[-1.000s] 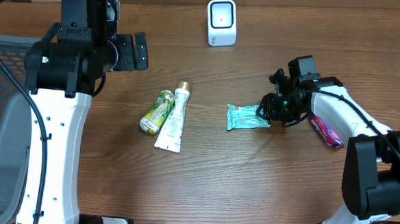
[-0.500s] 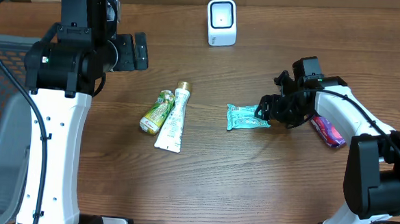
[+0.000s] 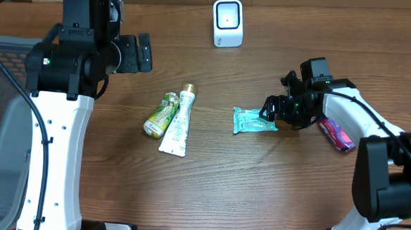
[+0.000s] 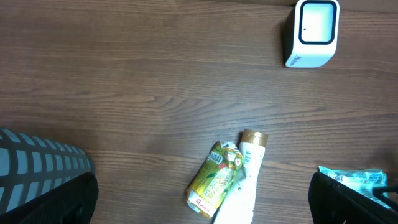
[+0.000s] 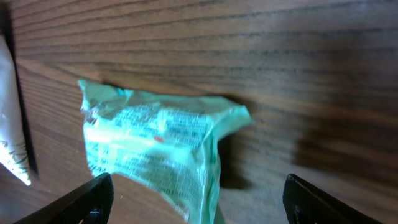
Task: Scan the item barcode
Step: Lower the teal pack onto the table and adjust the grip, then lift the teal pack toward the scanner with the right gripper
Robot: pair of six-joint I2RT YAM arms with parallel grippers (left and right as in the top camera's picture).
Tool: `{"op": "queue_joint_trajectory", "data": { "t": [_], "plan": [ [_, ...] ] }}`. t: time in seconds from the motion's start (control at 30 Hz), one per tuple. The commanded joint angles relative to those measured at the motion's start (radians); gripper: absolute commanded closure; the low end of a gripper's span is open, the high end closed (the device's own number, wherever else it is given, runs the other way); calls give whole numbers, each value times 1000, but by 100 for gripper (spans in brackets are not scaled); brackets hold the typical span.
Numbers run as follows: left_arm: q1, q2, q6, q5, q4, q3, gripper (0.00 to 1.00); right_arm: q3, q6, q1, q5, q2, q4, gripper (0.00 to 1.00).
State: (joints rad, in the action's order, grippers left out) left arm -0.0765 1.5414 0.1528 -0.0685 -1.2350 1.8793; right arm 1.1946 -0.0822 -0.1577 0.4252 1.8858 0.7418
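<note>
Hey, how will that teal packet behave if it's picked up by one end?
The packet looks thin and crinkled, so it will probably flop rather than stay stiff. Its shiny film may be slippery. Lying flat on the wood, it seems unlikely to roll.

scanner (image 3: 228, 22) behind | tube (image 3: 177, 122) left of packet (image 3: 253, 121) | bar (image 3: 335, 135) right
</note>
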Motion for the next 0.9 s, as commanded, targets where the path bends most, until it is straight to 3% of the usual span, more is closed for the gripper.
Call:
{"op": "queue_joint_trajectory", "data": {
  "t": [0.0, 0.17, 0.27, 0.4, 0.67, 0.87],
  "plan": [
    [4, 8, -19, -10, 0, 13, 0, -4, 1, 1, 50, 53, -20, 13],
    [4, 8, -19, -10, 0, 13, 0, -4, 4, 1, 193, 119, -27, 21],
    [4, 8, -19, -10, 0, 13, 0, -5, 10, 1, 255, 179, -51, 37],
    [4, 8, -19, -10, 1, 13, 0, -4, 10, 6, 300, 237, -68, 48],
    [4, 8, -19, -10, 0, 13, 1, -2, 3, 24, 310, 237, -83, 84],
    [4, 8, -19, -10, 0, 13, 0, 53, 4, 24, 337, 225, -37, 91]
  ]
}}
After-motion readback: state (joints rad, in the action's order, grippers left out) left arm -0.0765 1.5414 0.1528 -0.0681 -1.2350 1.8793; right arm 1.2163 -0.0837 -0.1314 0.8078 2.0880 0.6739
